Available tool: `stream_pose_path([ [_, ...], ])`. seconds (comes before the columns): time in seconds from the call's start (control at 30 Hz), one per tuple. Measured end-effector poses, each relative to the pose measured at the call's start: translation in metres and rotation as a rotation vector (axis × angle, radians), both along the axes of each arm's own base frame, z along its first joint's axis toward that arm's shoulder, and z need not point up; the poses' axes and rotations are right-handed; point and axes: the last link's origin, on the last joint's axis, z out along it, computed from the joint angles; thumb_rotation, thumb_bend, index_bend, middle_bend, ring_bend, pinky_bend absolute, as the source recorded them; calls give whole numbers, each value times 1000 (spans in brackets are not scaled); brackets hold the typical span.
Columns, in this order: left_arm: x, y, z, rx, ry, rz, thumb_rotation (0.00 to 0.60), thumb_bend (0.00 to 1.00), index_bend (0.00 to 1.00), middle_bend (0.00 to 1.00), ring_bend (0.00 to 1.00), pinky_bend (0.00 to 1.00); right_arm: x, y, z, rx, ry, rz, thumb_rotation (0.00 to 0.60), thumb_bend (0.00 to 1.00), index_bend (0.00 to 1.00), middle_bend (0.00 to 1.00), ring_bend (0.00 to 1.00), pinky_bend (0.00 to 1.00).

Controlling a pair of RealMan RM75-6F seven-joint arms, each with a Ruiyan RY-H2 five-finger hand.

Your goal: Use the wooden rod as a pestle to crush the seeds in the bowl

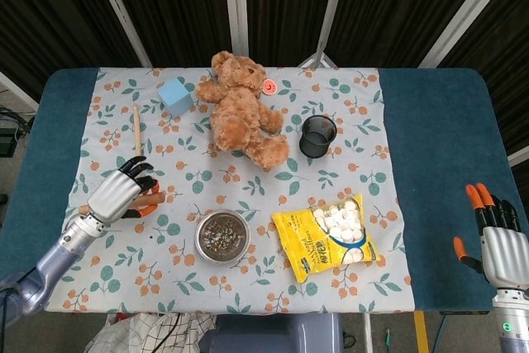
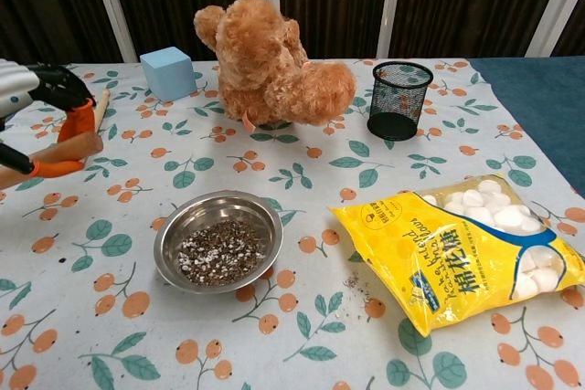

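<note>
The right hand (image 1: 498,245) hovers open above the table's 4 o'clock corner. The bowl (image 2: 218,239) of seeds (image 2: 220,251) sits near centre. At its 9 o'clock, the left hand (image 1: 120,197) grips the wooden rod (image 2: 66,148). A teddy bear (image 2: 266,59) lies at 12 o'clock.

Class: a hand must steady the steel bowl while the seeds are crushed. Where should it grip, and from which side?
Probably the bowl's near rim, pinched from the front: its walls are low and flared, the bag crowds its right, and the left hand holds the rod at its left.
</note>
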Motion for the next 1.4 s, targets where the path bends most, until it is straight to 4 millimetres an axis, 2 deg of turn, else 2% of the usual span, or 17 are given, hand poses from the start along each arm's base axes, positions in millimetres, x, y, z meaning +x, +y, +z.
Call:
stream_pose_path([
  [0.17,-5,-6,-12,-28,23,7,600,798,612,701,271,189,0,1,0,0,0,1,600,416,0,0,0,0],
  [0.27,-7,-9,-18,-42,25,13,600,759,583,665,270,187,0,0,0,0,-1,1,600,415,0,0,0,0],
  [0.53,-9,-15,-27,-54,35,35,600,541,404,428,186,129,0,1,0,1,-2,2,600,415,0,0,0,0],
  [0.73,-7,-17,-30,-49,16,77,600,447,324,313,123,99,0,1,0,1,-3,2,600,415,0,0,0,0],
  [0.87,-4,-20,-28,-44,-5,110,600,422,296,267,99,97,0,1,0,1,-3,2,600,416,0,0,0,0],
  [0.97,-2,-24,-24,-33,-28,136,600,397,271,250,94,89,0,1,0,1,-5,2,600,415,0,0,0,0],
  [1.17,5,-38,-5,1,-82,217,600,329,184,152,44,48,-1,1,0,3,-7,2,600,415,0,0,0,0],
  [1.3,9,-57,19,47,-89,294,600,271,142,90,26,31,-1,1,0,5,-5,3,600,416,0,0,0,0],
  [1.4,3,-74,44,124,-32,348,600,246,116,50,1,25,-1,1,0,5,-5,3,600,416,0,0,0,0],
])
